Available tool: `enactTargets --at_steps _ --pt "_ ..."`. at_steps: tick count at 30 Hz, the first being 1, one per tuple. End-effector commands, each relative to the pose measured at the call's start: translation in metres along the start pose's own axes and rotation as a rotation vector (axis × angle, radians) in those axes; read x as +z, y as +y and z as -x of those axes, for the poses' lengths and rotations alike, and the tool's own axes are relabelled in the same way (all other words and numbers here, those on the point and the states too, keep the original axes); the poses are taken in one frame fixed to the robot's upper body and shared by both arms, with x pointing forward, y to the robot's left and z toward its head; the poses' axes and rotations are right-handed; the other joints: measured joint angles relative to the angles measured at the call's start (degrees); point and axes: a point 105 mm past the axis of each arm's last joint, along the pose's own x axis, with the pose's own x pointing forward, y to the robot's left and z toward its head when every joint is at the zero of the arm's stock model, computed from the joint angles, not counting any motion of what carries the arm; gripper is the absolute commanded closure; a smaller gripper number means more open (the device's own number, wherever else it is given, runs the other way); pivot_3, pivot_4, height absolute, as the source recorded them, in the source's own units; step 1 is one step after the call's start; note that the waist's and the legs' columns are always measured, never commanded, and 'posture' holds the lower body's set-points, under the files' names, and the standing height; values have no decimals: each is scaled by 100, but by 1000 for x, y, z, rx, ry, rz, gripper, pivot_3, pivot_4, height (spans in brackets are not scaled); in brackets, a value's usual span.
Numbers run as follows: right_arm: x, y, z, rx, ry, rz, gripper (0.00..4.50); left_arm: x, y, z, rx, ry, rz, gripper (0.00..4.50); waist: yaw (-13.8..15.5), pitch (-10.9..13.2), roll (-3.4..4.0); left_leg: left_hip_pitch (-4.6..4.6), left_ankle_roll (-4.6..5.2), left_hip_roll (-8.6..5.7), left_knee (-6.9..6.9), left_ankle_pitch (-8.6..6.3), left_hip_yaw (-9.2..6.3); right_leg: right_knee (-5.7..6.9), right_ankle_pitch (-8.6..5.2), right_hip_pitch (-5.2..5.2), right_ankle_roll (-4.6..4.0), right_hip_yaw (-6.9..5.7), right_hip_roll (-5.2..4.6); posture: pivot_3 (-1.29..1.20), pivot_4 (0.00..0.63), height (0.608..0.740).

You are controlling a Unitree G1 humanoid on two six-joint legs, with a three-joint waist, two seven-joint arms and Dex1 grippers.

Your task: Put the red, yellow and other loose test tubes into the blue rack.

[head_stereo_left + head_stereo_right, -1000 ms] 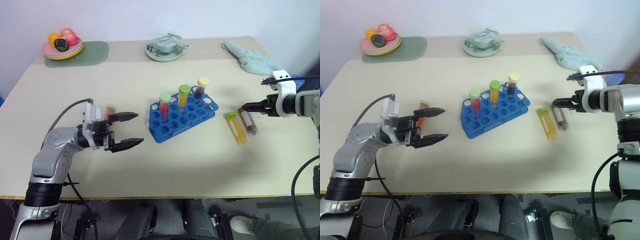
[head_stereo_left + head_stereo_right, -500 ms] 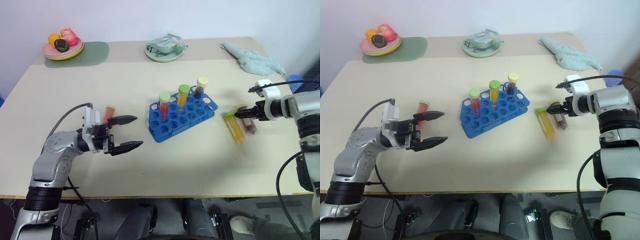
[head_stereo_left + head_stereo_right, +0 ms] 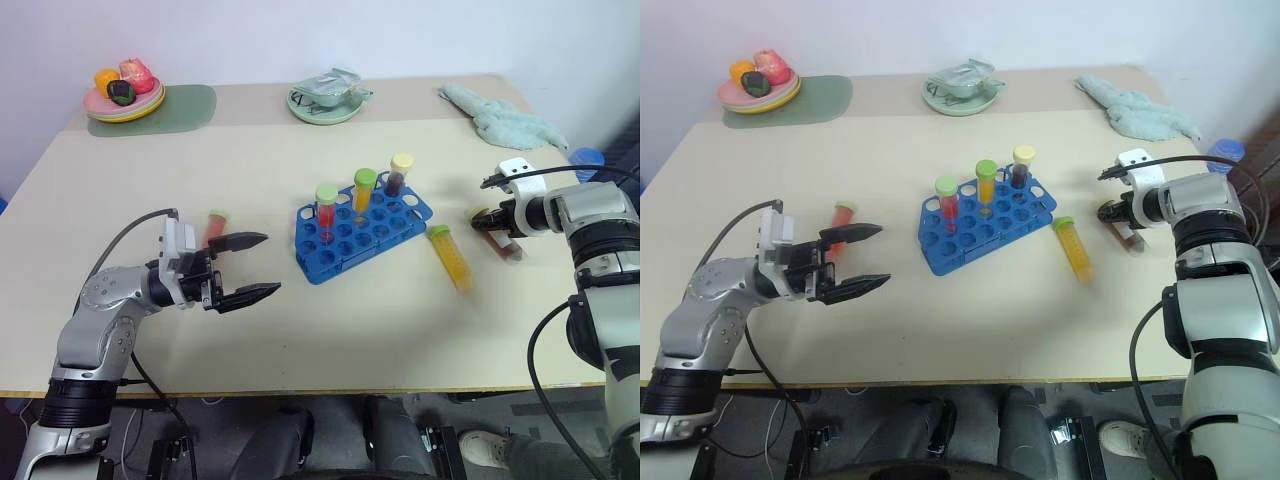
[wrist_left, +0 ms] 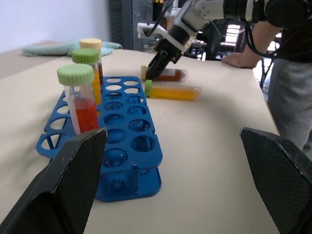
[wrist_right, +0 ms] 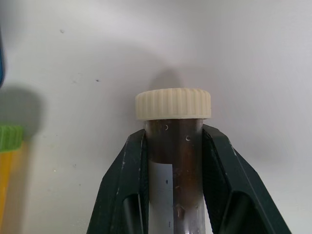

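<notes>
The blue rack [image 3: 362, 228] stands mid-table with three capped tubes upright in its back row. A brown test tube [image 5: 175, 146] with a cream cap lies on the table right of the rack, and my right gripper [image 3: 487, 222] is shut on it just below the cap. The yellow test tube [image 3: 449, 256] with a green cap lies between that tube and the rack. At the left, the red test tube [image 3: 214, 224] lies just behind my left gripper [image 3: 255, 266], which hovers open, points toward the rack and holds nothing.
A plate of fruit [image 3: 125, 97] on a green mat [image 3: 190, 105] sits at the back left. A dish [image 3: 325, 100] is at the back middle and a pale green cloth [image 3: 505, 118] at the back right. A person [image 4: 287, 73] stands beyond the table's front edge, toward the right.
My right gripper came down onto the brown tube and shut on it. The yellow tube shifted a little toward the rack. The left gripper stayed put.
</notes>
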Motion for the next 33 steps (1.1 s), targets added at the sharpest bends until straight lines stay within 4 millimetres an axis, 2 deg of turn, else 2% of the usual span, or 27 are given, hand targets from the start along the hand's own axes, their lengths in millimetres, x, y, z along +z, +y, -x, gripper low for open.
enactTargets --at_steps 1,4,6,8,10,13,16,19,23,33 --pt "27 3 22 24 -127 38 3649 12 3 3 24 -8 -67 0 3 0 0 0 0 0 0 0 0 1 0 -1 0 0 0 0 150 740" --pt "50 25 46 114 -280 42 3649 11 5 5 49 -8 -66 0 23 1 2 -9 0 0 -2 0 1 4 0 -15 0 2 0 0 150 740" --pt "66 52 65 206 -427 37 3649 6 8 6 70 -3 -61 0 28 1 2 -15 0 1 -3 0 0 7 0 -24 0 2 0 0 150 740" --pt "72 73 80 262 -550 51 3649 1 9 8 82 11 -61 0 25 -1 -1 -17 -2 3 -4 1 2 14 0 -30 0 3 0 0 150 740" --pt "73 101 86 330 -701 77 3649 -1 14 9 112 10 -64 0 34 -8 -12 -15 -2 4 -3 1 7 19 0 -30 0 4 1 0 150 740" --pt "74 126 94 368 -882 97 3649 -2 19 10 131 6 -70 0 37 -9 -15 -5 -5 5 1 3 10 28 1 -18 -1 8 1 0 150 740" --pt "79 157 91 477 -1127 14 3649 -2 24 7 141 -4 -69 0 30 -8 -14 -1 -8 3 10 5 14 34 15 -14 -2 10 1 0 150 740" --pt "84 162 82 398 -1236 -31 3649 -1 25 5 146 -13 -67 0 4 -8 -14 6 -18 3 9 12 14 48 20 -17 -5 15 6 0 150 740" --pt "86 158 66 280 -1322 -52 3649 0 26 5 152 -13 -65 0 -41 -9 -14 7 -20 3 9 13 16 55 20 -25 -5 16 20 0 150 740" --pt "77 141 39 117 -1400 -96 3649 2 24 11 186 -11 -59 0 -159 -8 -13 7 -37 12 2 24 17 66 26 -42 -17 23 33 0 150 740"
